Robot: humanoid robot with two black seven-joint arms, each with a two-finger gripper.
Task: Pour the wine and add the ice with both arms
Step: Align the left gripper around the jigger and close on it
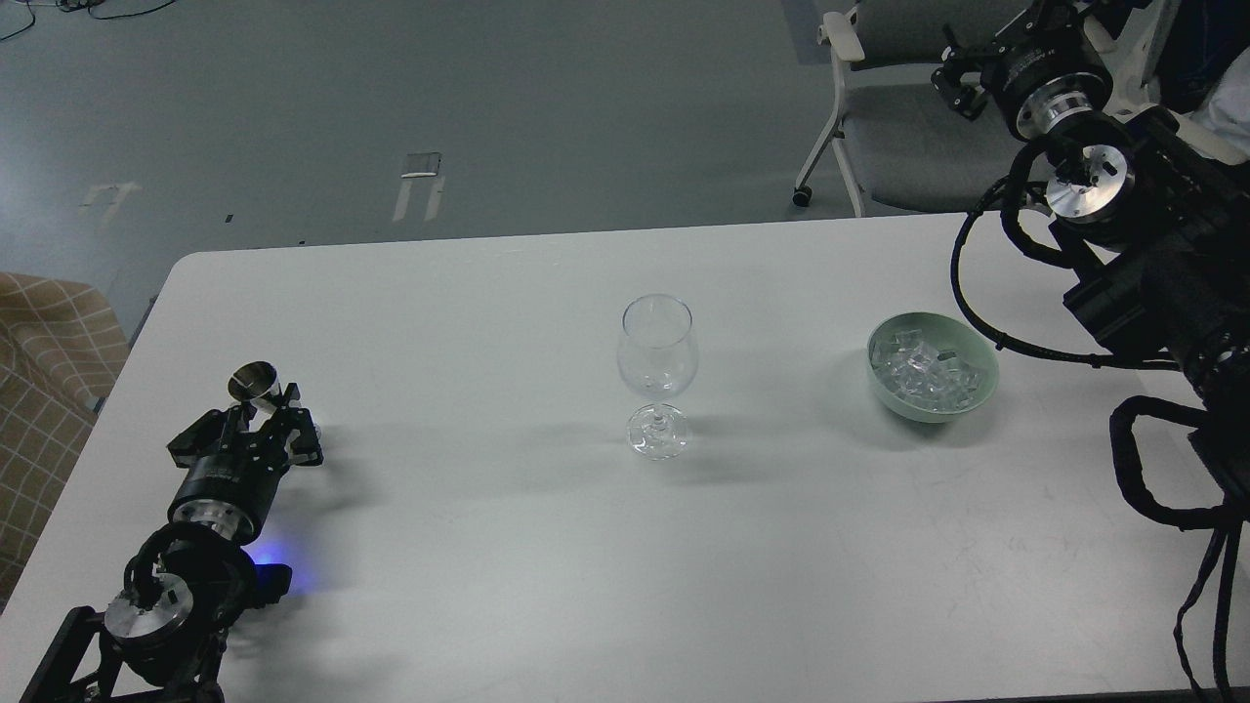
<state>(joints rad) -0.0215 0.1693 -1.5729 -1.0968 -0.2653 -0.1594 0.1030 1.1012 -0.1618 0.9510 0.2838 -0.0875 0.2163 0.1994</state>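
A small shiny metal cup (253,381) is held up above the table's left side. My left gripper (262,408) reaches it from below, with a dark finger on each side of its lower part, closed against it. Any wine in the cup is not visible. An empty clear wine glass (658,371) stands upright at the table's middle. A pale green bowl (982,387) to its right holds several clear ice cubes (923,369). My right gripper (961,76) is raised high at the far right, beyond the table's back edge, too dark to tell open from shut.
The white table (508,547) carries only the glass and the bowl. A grey wheeled chair (894,137) stands behind its back right corner. A tan checked seat (44,361) is off the left edge. My right arm's black cables (977,293) loop just right of the bowl.
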